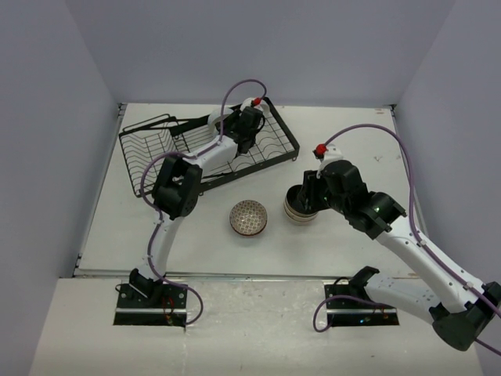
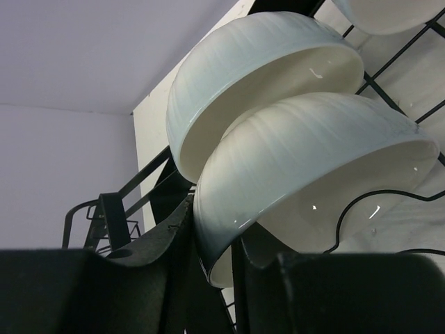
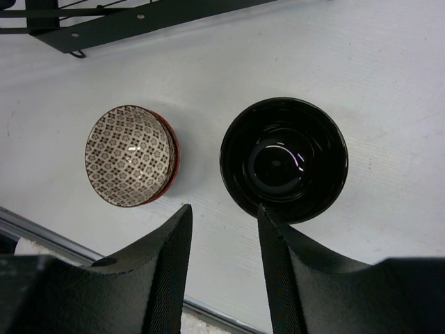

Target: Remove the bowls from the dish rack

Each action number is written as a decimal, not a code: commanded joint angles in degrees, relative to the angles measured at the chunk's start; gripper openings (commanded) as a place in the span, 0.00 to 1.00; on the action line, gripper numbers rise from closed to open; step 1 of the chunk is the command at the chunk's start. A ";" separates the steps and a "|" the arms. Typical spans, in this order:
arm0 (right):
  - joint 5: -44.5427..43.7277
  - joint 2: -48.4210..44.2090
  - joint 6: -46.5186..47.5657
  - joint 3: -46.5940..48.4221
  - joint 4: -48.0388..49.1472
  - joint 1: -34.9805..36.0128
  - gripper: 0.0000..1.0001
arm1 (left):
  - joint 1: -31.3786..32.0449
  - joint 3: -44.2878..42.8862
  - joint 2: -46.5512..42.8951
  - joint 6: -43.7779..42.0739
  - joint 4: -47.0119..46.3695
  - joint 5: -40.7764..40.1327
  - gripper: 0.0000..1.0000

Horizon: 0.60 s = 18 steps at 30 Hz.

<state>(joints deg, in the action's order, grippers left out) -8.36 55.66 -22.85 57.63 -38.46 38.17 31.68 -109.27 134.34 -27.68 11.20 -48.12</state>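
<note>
Now the left hand (image 2: 233,240) is inside the dish rack (image 1: 153,145) near the far left corner of the worktop (image 3: 361,62), so it is the arm closer to the nearer white bowl (image 2: 306,153). This bowl stands on edge, with its lower rim between the two fingers. Whether they pinch it I cannot tell. A second white bowl (image 2: 250,62) leans behind it, of the same glossy, faintly ribbed ceramic. The right hand (image 3: 224,216) hangs spread and empty over a dark-glazed bowl (image 3: 284,156) beside a patterned bowl (image 3: 128,154).

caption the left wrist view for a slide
Left fingers straddle rim of nearer white bowl; second white bowl behind, both on edge in the dish rack
</note>
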 commanded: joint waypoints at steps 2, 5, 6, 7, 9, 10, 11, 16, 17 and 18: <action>0.71 0.06 1.23 0.73 1.90 -0.21 0.43 | 1.45 0.99 -2.86 0.79 -6.10 2.41 0.15; 0.80 0.33 1.32 0.73 1.98 -0.29 0.43 | 1.98 1.61 -3.30 0.44 -6.98 1.89 0.07; 0.89 0.33 1.23 0.73 1.98 -0.21 0.43 | 2.15 2.13 -3.56 0.17 -7.33 1.71 0.04; 0.72 0.33 1.23 0.65 1.98 -0.29 0.43 | 2.33 2.48 -3.91 -0.35 -8.12 1.10 0.00; 0.80 0.33 1.23 0.56 2.16 -0.21 0.43 | 2.68 3.71 -4.18 -1.23 -9.44 0.13 0.00; 0.80 0.33 1.32 0.56 2.16 -0.29 0.43 | 2.77 3.98 -4.18 -2.02 -10.14 -0.39 0.00; 0.80 0.33 1.32 0.56 2.07 -0.29 0.43 | 2.86 4.15 -4.26 -2.11 -10.15 -0.75 0.00; 1.07 0.33 1.41 0.47 2.25 -0.29 0.43 | 3.38 6.00 -4.70 -4.48 -15.50 -4.00 0.00; 1.15 0.33 1.41 0.47 2.25 -0.29 0.43 | 3.65 6.26 -5.05 -4.92 -16.38 -4.44 0.00; 1.15 0.41 1.41 0.30 2.42 -0.29 0.43 | 3.74 6.53 -5.14 -5.71 -17.61 -4.96 0.00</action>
<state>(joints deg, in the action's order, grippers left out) -7.88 55.90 -22.79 57.63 -38.06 38.17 32.67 -103.44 133.58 -32.16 1.26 -53.01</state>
